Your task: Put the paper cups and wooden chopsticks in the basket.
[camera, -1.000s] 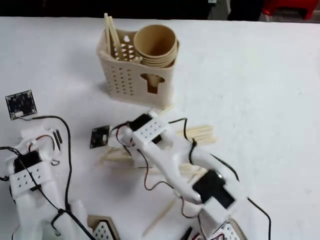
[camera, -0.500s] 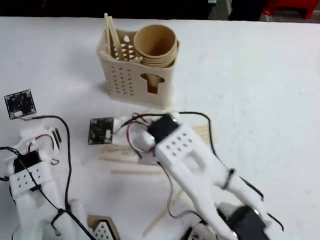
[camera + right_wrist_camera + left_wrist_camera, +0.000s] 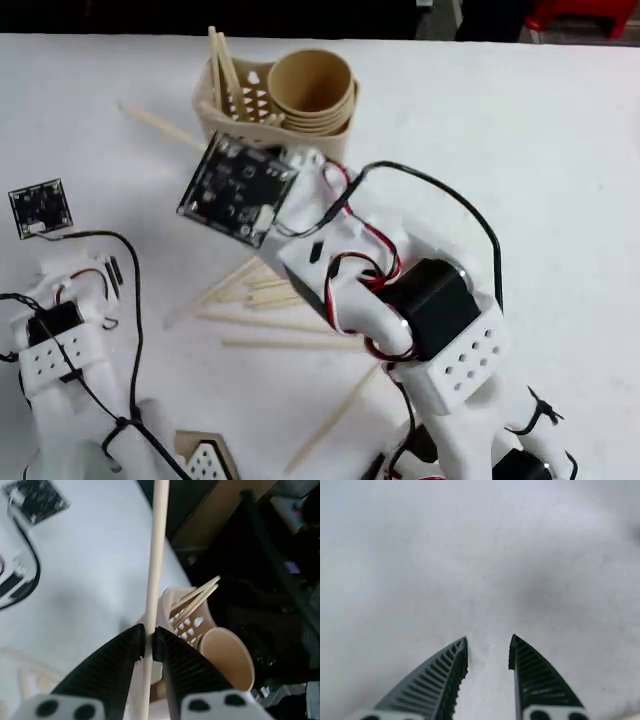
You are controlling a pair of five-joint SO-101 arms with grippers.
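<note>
Right arm point(image 3: 440, 330) risen beside basket point(image 3: 204, 112) — right fingers point(image 3: 120, 655) pinching a chopstick point(image 3: 157, 555) | left fingers point(image 3: 445, 675) spread; table point(image 3: 470, 555) beneath

No writing, number or sign can be read anywhere. A dark circuit board point(image 3: 42, 208) near the left edge of the tabletop point(image 3: 520, 150) and a second circuit board point(image 3: 238, 187), on the arm just in front of the basket point(image 3: 212, 118), bear fine marks too small to make out
</note>
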